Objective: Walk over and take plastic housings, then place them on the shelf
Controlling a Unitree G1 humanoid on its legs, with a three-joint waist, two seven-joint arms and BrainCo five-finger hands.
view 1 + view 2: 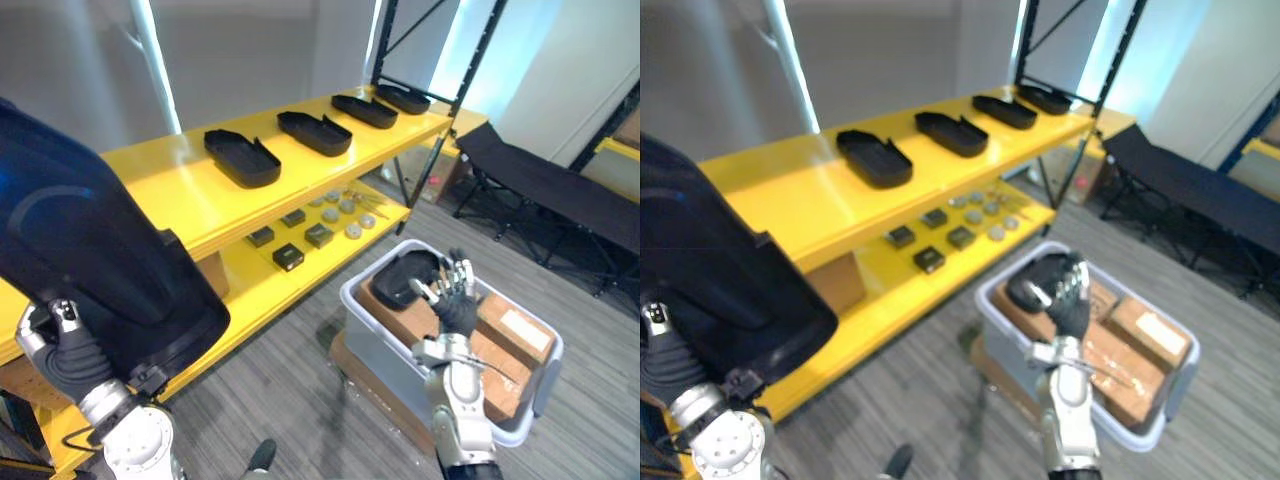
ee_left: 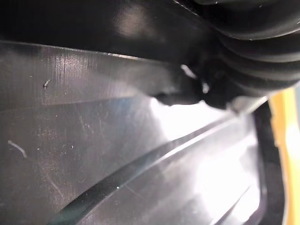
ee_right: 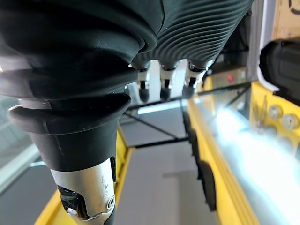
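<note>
A large black plastic housing [image 1: 90, 250] fills the lower left, held up in front of the yellow shelf [image 1: 190, 195]. My left hand [image 1: 62, 350] grips its lower edge, and its glossy inside [image 2: 117, 154] shows close up in the left wrist view. Several more black housings [image 1: 242, 157] lie in a row on the shelf's top board. Another housing [image 1: 400, 280] rests in the grey bin [image 1: 350, 295]. My right hand [image 1: 455, 300] hovers just beside that housing, fingers [image 3: 161, 86] relaxed and holding nothing.
The lower shelf board carries small black boxes [image 1: 288, 257] and round pale parts [image 1: 340, 208]. Brown cardboard boxes [image 1: 515, 330] fill the bin. A black folding cot [image 1: 560, 185] stands at the right, and a dark rack post [image 1: 440, 120] rises at the shelf's far end.
</note>
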